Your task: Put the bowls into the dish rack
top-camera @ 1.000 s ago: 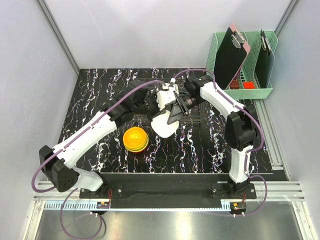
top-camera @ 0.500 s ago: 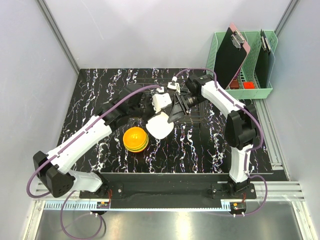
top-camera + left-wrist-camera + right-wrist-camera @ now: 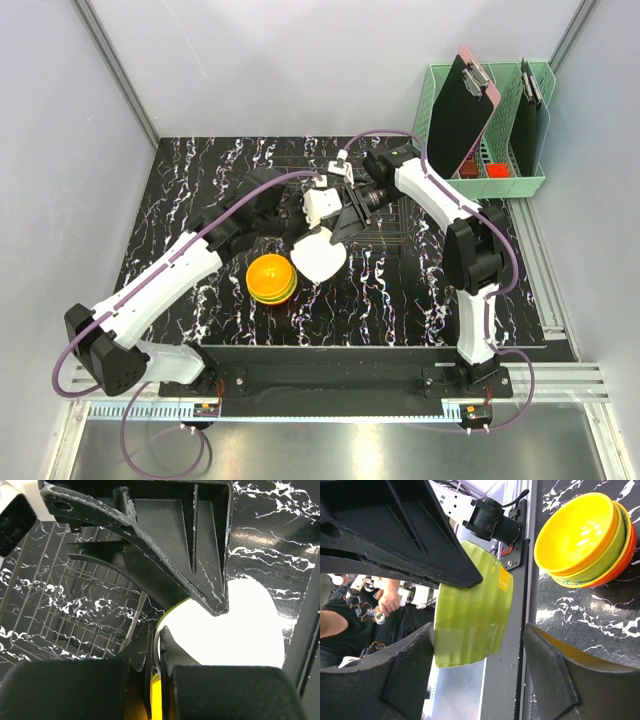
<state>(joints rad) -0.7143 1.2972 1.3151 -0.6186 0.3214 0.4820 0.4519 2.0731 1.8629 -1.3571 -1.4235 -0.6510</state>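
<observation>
Bowls: four small round plastic ones. Three nest in a stack (image 3: 271,278) on the black white-veined surface (image 3: 170,215): yellow inside yellow-green inside red-orange. One plastic bowl, cream-white inside and ribbed lime green outside, is held, tilted on edge.
Rack: one low wire-grid dish rack (image 3: 75,610), at 2 o'clock of the tilted bowl.
Left fingers: the left gripper (image 3: 159,667) is pressed together, pinching the rim of the cream-white plastic bowl, with a lime edge alongside it.
Right fingers: the right gripper (image 3: 480,630) is spread wide. The lime green wall sits in the gap, close against one finger (image 3: 405,675) with contact unclear, and clear of the other.
Stack: at 8 o'clock of the tilted bowl, near but apart.
Other: one mint-green plastic basket (image 3: 520,185) holds two dark clipboards (image 3: 458,115) at the 2 o'clock corner.
</observation>
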